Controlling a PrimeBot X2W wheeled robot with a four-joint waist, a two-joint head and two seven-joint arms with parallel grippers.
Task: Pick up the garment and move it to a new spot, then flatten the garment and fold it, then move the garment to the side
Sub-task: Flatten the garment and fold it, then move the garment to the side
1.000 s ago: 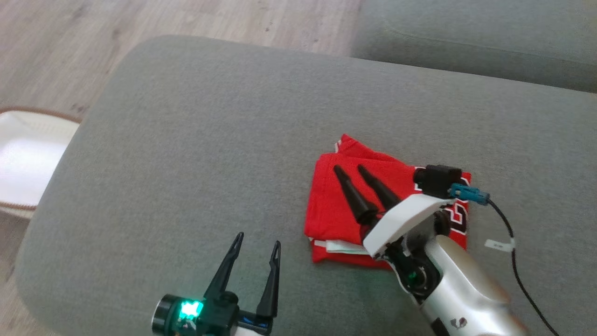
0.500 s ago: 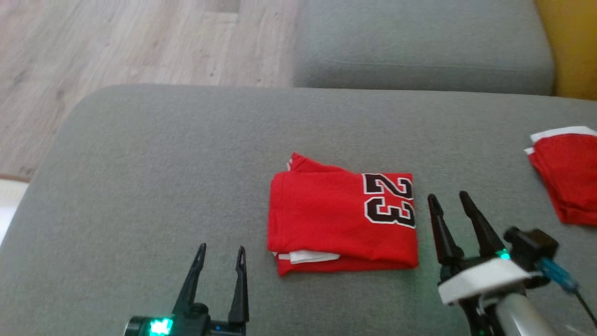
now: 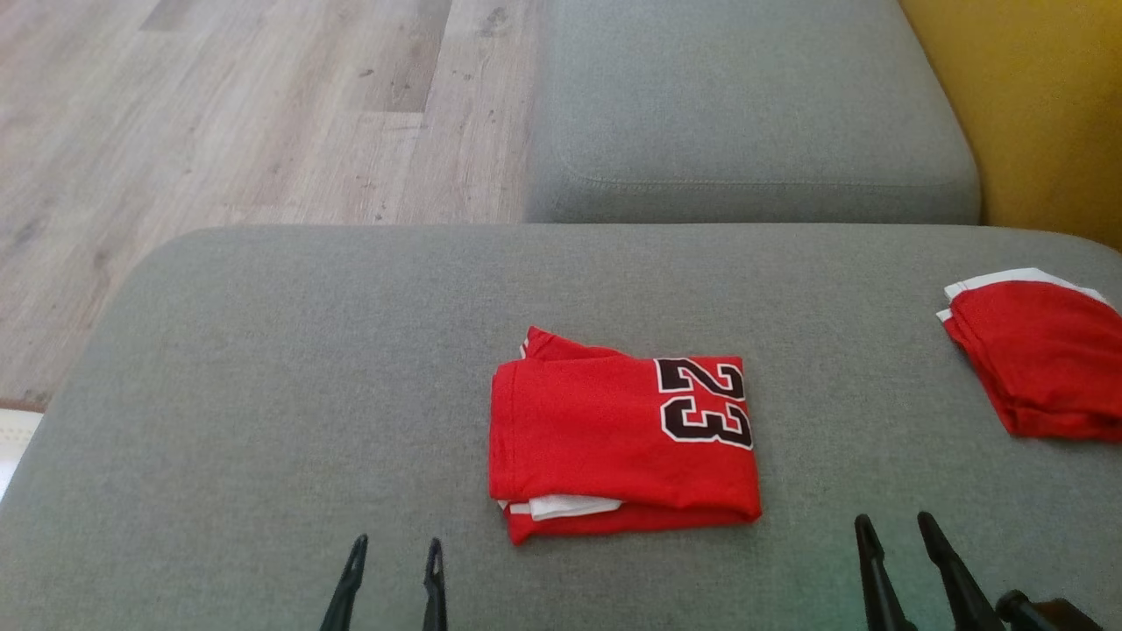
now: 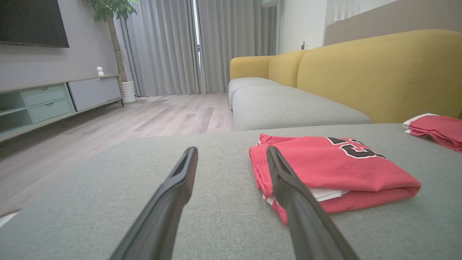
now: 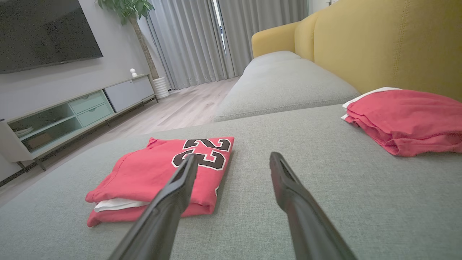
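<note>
The garment [image 3: 614,438] is a red jersey with a black "23", folded into a rectangle on the grey sofa cushion [image 3: 289,394], white lining showing at its near edge. It also lies ahead and right in the left wrist view [image 4: 339,169] and ahead and left in the right wrist view [image 5: 162,173]. My left gripper [image 3: 394,554] is open near the cushion's front, left of the garment, holding nothing. My right gripper [image 3: 894,529] is open at the lower right, apart from the garment and empty. Both pairs of dark fingers [image 4: 180,177] [image 5: 285,180] stand spread.
A second folded red garment [image 3: 1034,359] lies at the cushion's right edge, also seen in the right wrist view [image 5: 404,119]. A further grey seat [image 3: 745,114] and a yellow backrest [image 3: 1043,105] lie beyond. Wooden floor [image 3: 219,114] is at the left; a TV cabinet [image 5: 72,108] stands across the room.
The head camera swung right and up. My right gripper lifted off the garment and drew back to the lower right; the left gripper sits lower in view. The garment stays folded.
</note>
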